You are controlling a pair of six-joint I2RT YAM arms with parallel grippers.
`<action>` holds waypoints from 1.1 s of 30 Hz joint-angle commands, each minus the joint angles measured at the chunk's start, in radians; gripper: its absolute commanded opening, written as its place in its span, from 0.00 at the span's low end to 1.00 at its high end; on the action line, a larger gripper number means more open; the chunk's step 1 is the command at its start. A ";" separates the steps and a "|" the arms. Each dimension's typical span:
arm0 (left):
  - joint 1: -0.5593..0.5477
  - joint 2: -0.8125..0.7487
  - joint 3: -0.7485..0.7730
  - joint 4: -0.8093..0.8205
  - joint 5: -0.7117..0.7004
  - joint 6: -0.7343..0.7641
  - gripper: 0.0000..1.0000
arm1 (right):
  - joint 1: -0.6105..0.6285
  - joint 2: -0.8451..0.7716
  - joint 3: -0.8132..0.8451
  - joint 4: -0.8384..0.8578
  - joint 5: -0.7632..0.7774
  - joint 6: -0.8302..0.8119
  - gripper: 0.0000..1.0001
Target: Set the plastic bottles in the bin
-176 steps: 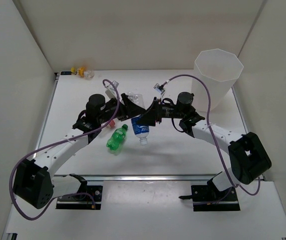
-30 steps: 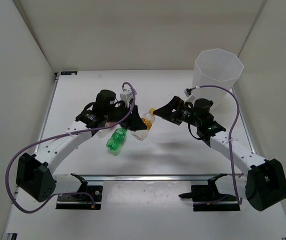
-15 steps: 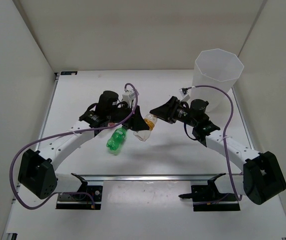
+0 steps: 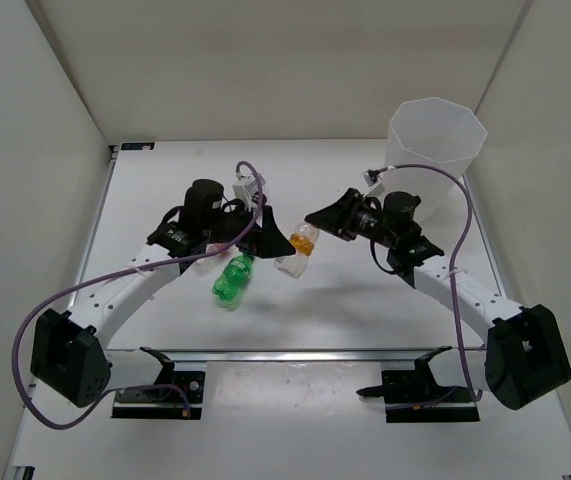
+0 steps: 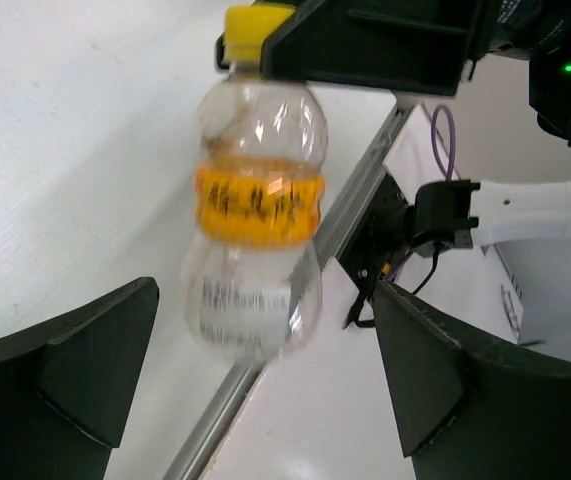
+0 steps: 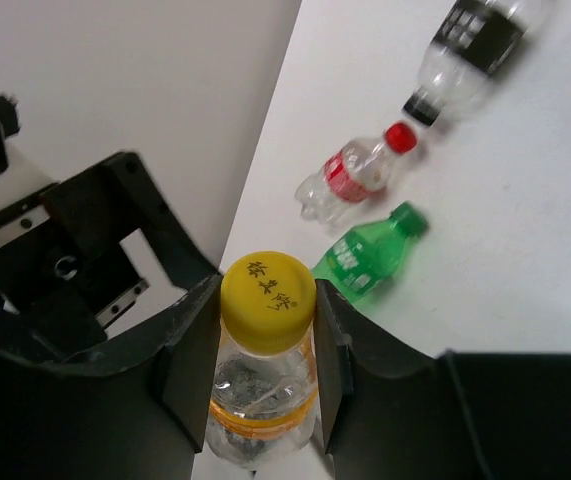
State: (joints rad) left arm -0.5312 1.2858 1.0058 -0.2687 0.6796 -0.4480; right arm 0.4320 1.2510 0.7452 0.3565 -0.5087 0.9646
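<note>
A clear plastic bottle with an orange band and yellow cap [image 4: 300,245] [image 5: 255,200] hangs over the table's middle. My right gripper [image 4: 313,224] [image 6: 268,300] is shut on its neck just under the cap [image 6: 268,287]. My left gripper [image 4: 267,238] [image 5: 265,290] is open, its fingers [image 5: 75,365] standing wide on both sides of the bottle's base without touching it. A green bottle [image 4: 233,277] [image 6: 370,258] lies on the table below. A red-label bottle [image 6: 350,180] and a black-label bottle [image 6: 470,45] lie farther off. The bin [image 4: 435,150] stands at the back right.
White walls close in the table on the left, back and right. A metal rail [image 4: 295,353] runs along the near edge. The left arm [image 4: 135,280] covers part of the table near the green bottle.
My left gripper has opened and let go of the orange-band bottle. My right gripper has shut on its neck. The left arm has drawn back slightly.
</note>
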 commanded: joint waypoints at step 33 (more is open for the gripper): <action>0.356 0.313 0.330 -0.586 -0.535 0.268 0.99 | -0.578 0.578 1.373 -0.815 0.412 -0.939 0.99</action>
State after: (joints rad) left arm -0.1848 1.5875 1.2934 -0.8246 0.1631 -0.2409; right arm -0.1429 1.9175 2.0682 -0.5156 -0.0956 0.0452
